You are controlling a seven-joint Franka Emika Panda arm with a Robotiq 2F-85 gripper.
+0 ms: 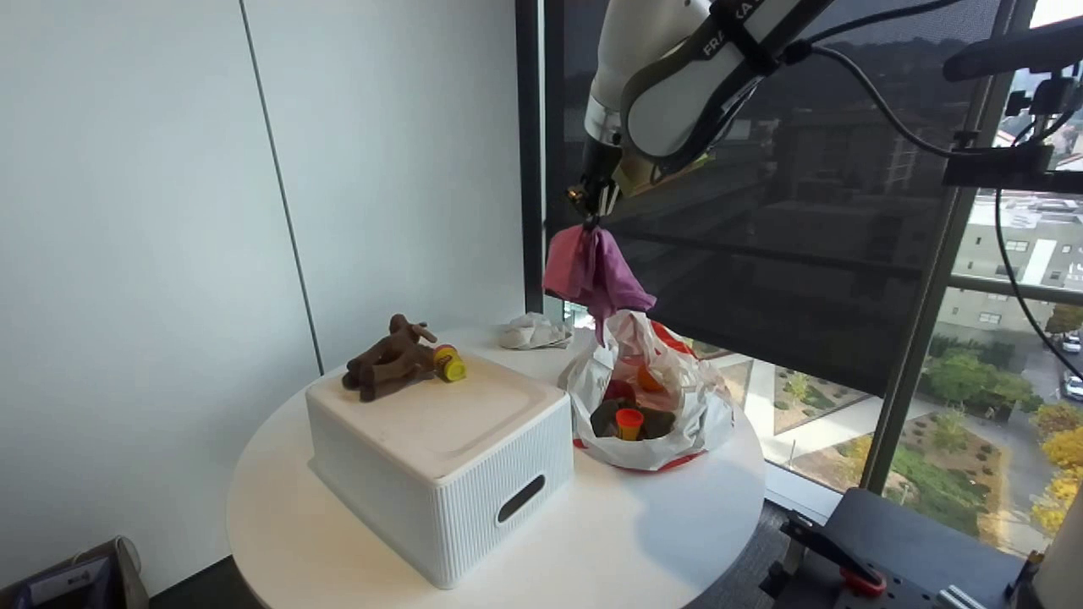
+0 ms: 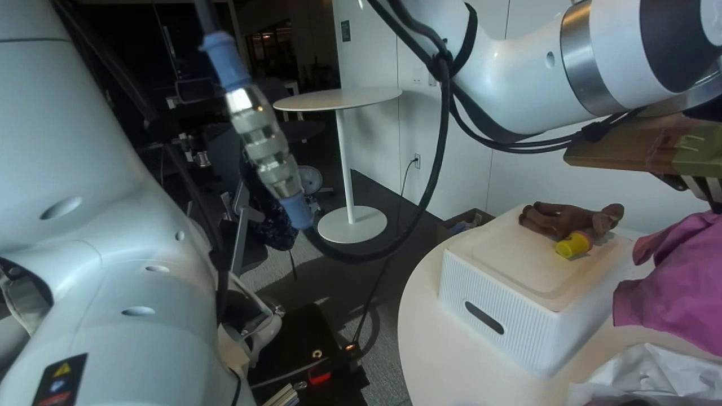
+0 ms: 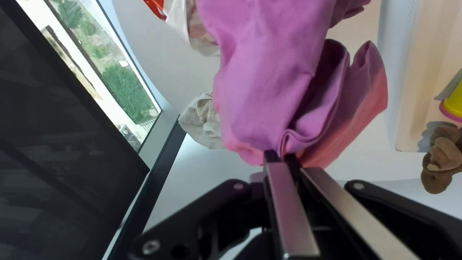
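The gripper (image 3: 281,157) is closed tight on a fold of pink cloth (image 3: 263,83) hanging beneath it. Lower than the gripper sits an open plastic bag (image 1: 712,416); off to its side, a white box (image 1: 381,482) bears a yellow tub (image 1: 454,370) and brown toy (image 1: 393,359).

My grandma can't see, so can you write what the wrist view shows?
A gripper at the bottom pinches a pink-purple cloth filling the upper middle. At right are a yellow tub and brown toy; at left, part of a white bag and a window.
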